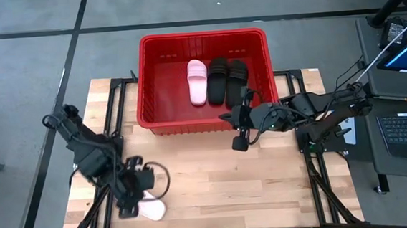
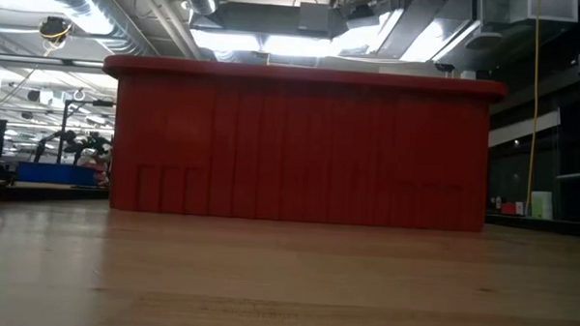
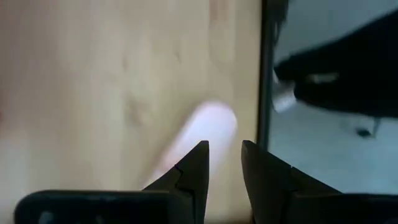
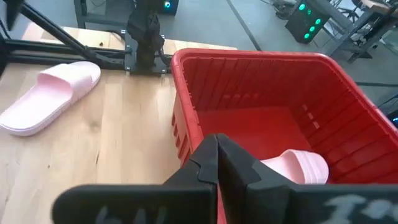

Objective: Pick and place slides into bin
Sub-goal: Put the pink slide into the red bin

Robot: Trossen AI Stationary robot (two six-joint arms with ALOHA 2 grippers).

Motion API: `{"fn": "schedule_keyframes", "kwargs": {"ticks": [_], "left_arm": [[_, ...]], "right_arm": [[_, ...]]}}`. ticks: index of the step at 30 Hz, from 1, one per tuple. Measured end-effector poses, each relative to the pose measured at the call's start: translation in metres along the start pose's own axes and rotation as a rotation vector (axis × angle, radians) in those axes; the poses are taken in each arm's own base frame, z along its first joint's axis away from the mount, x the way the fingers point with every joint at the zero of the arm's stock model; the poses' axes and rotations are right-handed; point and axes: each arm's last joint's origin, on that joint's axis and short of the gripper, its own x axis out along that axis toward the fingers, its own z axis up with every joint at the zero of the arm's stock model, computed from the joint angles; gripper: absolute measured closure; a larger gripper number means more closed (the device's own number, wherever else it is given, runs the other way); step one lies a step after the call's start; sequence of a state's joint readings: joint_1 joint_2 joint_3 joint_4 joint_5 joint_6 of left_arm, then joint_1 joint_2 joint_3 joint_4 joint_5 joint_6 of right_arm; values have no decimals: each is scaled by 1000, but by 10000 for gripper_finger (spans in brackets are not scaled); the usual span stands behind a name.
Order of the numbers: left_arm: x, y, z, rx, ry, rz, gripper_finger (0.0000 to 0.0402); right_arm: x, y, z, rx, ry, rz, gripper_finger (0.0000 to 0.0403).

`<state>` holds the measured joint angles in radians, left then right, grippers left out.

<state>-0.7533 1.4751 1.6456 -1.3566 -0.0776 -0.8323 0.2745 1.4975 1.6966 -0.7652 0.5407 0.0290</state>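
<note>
Hovering my left gripper point(image 1: 133, 206), fingers narrowly parted, over the last pink slide point(image 1: 153, 210) near the table's front-left corner; three slides sit in the bin point(image 1: 152, 96); right gripper point(image 1: 239, 136) pinched closed, empty, parked beside it.

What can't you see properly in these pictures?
- Low view: everything inside the bin, hidden by its wall.
- High view: most of the pink slide on the table, under the left pincer.
- Left wrist view: that slide is blurred.
- Right wrist view: the right pincer covers part of the bin's pink slide.
</note>
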Motion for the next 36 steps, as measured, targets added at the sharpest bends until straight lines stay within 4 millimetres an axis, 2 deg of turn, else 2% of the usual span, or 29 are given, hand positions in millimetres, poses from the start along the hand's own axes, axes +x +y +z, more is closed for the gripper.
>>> {"fn": "schedule_keyframes", "kwargs": {"ticks": [3, 7, 14, 18, 25, 32, 36], "left_arm": [[4, -15, -11, -28, 83, -19, 314], [10, -28, -24, -114, 104, 4, 313], [32, -46, -32, -445, 34, 117, 313], [51, -55, -35, -541, 64, 179, 313], [82, -60, -34, -718, 203, 295, 313], [104, -63, -31, -769, 200, 367, 312], [111, -66, -34, -817, 195, 396, 298]], "right_arm": [[0, 0, 0, 14, 3, 0, 397], [0, 0, -2, 12, 19, -1, 397], [6, 3, -11, 8, 51, -2, 397], [8, 5, -15, -15, 74, -2, 397], [8, 4, -21, -62, 132, 0, 397], [8, 6, -21, -71, 134, 42, 397], [7, 8, -21, -81, 135, 83, 397]]}}
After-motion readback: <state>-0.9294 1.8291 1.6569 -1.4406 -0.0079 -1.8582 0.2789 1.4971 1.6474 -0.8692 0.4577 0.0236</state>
